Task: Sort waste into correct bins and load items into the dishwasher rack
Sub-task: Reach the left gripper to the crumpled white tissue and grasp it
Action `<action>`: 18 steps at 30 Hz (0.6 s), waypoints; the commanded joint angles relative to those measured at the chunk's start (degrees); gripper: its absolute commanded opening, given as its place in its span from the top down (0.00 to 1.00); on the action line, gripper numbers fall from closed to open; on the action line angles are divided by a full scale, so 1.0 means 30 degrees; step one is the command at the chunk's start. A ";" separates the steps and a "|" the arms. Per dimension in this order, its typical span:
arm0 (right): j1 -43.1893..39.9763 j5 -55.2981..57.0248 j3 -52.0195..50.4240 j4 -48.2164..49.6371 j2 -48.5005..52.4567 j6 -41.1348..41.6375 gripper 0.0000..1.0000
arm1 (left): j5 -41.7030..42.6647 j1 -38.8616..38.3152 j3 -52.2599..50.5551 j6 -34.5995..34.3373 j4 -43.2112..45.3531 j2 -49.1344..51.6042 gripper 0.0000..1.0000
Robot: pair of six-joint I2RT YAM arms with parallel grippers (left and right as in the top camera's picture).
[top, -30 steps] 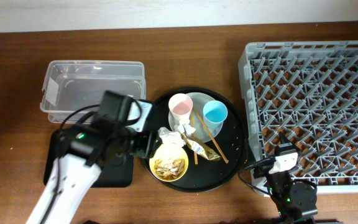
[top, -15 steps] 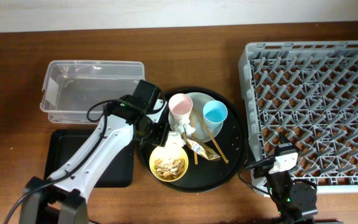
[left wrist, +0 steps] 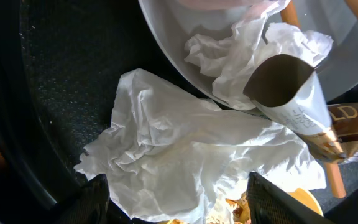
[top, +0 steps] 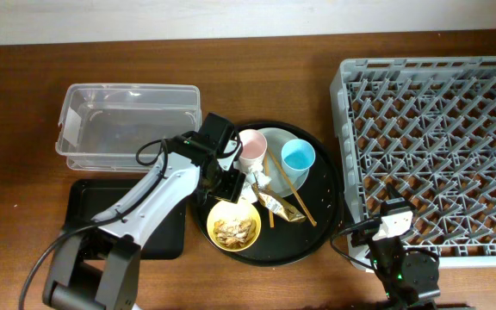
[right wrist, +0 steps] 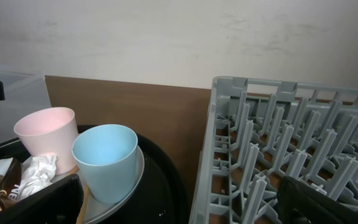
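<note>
My left gripper [top: 231, 184] is open, low over a crumpled white tissue [left wrist: 185, 155] on the round black tray; the jaws [left wrist: 179, 205] straddle the tissue. More tissue [left wrist: 253, 50] lies on the pale plate [top: 274, 138], beside the pink cup [top: 250, 146] and blue cup [top: 298, 156]. A gold-brown wrapper [top: 278, 205] and chopsticks [top: 287, 185] lie by it. The yellow bowl [top: 233, 226] holds tan scraps. My right gripper [right wrist: 179, 211] is open and empty between tray and grey rack [top: 437, 129].
The clear tub [top: 127, 120] stands at the back left, with the shallow black rectangular tray [top: 84, 207] in front of it. The large round black tray [top: 321, 228] holds the dishes. The rack's near wall [right wrist: 210, 155] stands close to my right gripper.
My left arm has swung right, from over the black rectangular tray to low over the tissue on the round tray. The right arm has not moved.
</note>
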 commanded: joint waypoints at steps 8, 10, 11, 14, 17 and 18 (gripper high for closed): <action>-0.0117 0.0160 -0.0095 -0.0102 -0.0138 -0.0051 0.02 | -0.0073 -0.0080 0.0073 0.0299 0.0430 0.0408 0.30; -0.0117 0.0160 -0.0095 -0.0102 -0.0138 -0.0051 0.02 | -0.0073 -0.0080 -0.0299 0.0291 0.0954 0.0408 0.30; -0.0117 0.0160 -0.0095 -0.0102 -0.0138 -0.0051 0.02 | -0.0073 -0.0080 -0.0452 0.0291 0.1158 0.0408 0.30; -0.0117 0.0160 -0.0095 -0.0102 -0.0138 -0.0051 0.02 | -0.0073 -0.0080 -0.0605 0.0291 0.1333 0.0408 0.34; -0.0117 0.0160 -0.0095 -0.0102 -0.0138 -0.0051 0.02 | -0.0073 -0.0080 -0.0605 0.0299 0.1260 0.0408 0.53; -0.0117 0.0160 -0.0095 -0.0102 -0.0138 -0.0051 0.02 | -0.0073 -0.0080 -0.0605 0.0299 0.1246 0.0408 0.61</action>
